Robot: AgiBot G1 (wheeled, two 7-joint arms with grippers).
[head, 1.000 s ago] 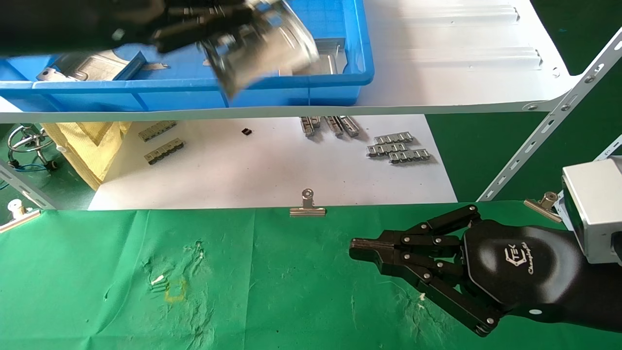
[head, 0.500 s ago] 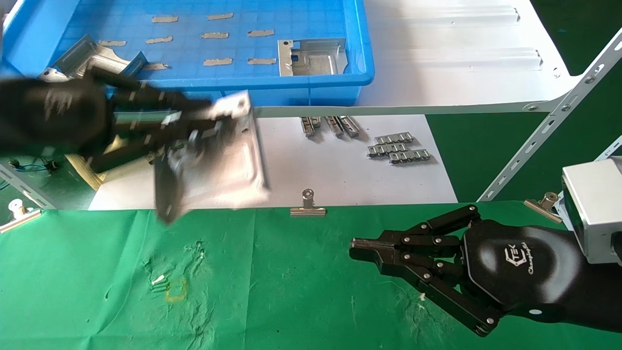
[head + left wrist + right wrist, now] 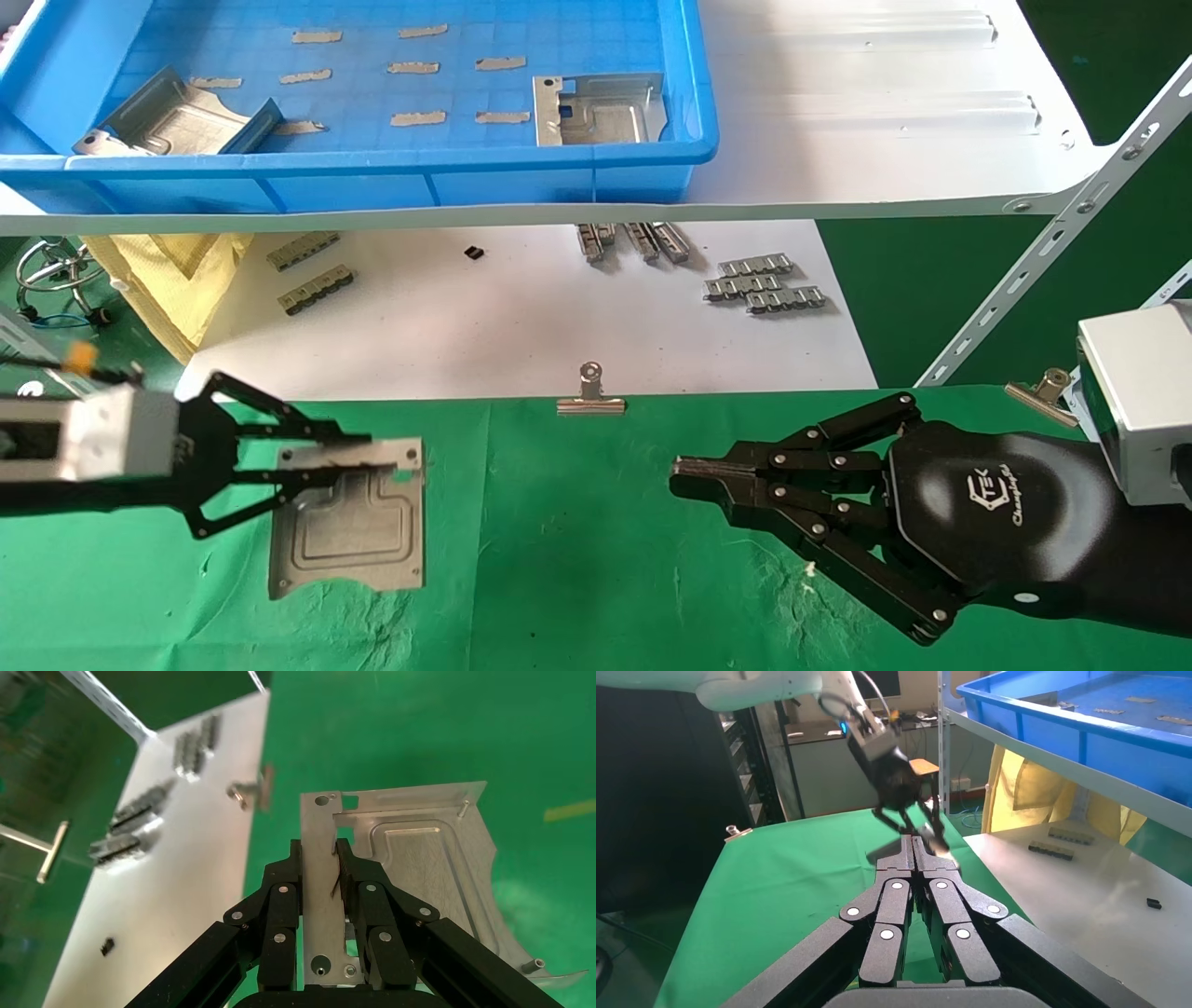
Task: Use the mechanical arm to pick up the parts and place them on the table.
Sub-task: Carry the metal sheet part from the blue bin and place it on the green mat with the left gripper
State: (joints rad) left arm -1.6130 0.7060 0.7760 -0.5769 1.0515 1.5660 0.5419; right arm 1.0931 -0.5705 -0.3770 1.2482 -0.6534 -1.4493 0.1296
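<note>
Part [image 3: 349, 522] now lower, in left claw [image 3: 358, 457]

parts [image 3: 349, 522]: 3 | grippers [image 3: 345, 457]: 2 | blue bin [image 3: 559, 172]: 1 | binder clips [image 3: 589, 396]: 3

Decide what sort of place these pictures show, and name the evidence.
Probably a factory or workshop parts bench: a blue bin of metal plates on a white shelf, and a clipped green cloth table.

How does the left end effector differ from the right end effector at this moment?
The left end effector is shut on a part, gripping its upright flange; the right end effector is shut and holds nothing. The left has its silver wrist block toward the camera; the right shows its logo palm. Both are over the table.
</note>
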